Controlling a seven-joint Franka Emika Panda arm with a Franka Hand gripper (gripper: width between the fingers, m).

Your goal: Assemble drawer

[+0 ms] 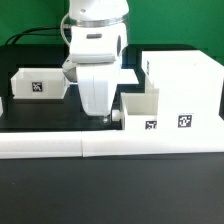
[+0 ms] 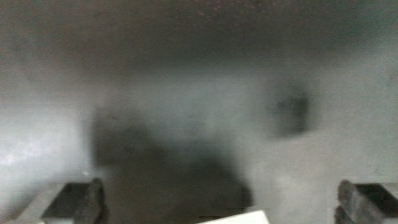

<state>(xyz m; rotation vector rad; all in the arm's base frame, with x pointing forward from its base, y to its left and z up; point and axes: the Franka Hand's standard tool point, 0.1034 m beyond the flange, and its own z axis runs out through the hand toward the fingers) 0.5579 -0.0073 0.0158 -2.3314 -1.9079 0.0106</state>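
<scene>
My gripper (image 1: 107,114) hangs fingers down over the black table, right beside the exterior view's left end of a small white open drawer box (image 1: 142,108) with marker tags on its front. The large white drawer case (image 1: 186,82) stands beside that box on the exterior view's right. A second white open box (image 1: 40,84) with a tag stands at the exterior view's left. In the blurred wrist view my gripper (image 2: 217,203) is open, its dark fingers (image 2: 71,202) far apart. Only a white corner (image 2: 244,217) shows between them, and nothing is held.
A long white rail (image 1: 100,146) runs across the table, just in front of my gripper. Black table surface (image 1: 30,115) lies between the left box and the rail. Cables hang at the back left.
</scene>
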